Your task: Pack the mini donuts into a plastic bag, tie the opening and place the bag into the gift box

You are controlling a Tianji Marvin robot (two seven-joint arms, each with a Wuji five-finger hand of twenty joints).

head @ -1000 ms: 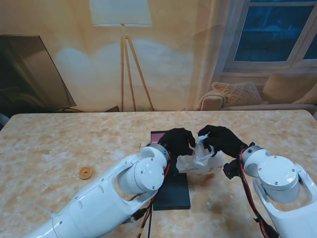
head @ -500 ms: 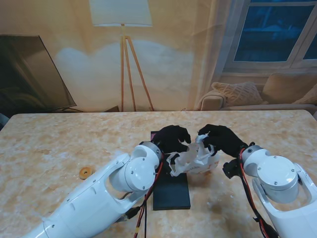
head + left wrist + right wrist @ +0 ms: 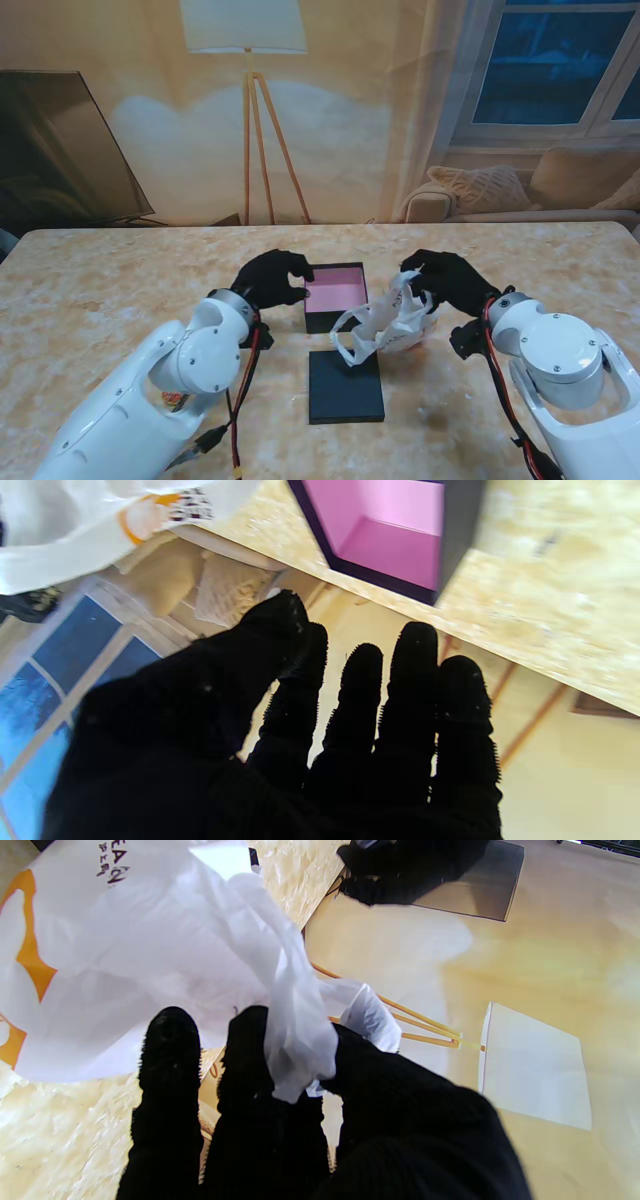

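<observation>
Stand view: right robot hand (image 3: 447, 281) pinches the plastic bag (image 3: 388, 322) by its neck, beside the open gift box (image 3: 335, 293); left robot hand (image 3: 272, 279) hovers empty, fingers loosely curled, left of the box. Left wrist view: nothing held; box's pink floor is bare. Right wrist view: bag film bunched between thumb and fingers (image 3: 250, 1050). Keep the bag held in place, then reach left for the donut.
</observation>
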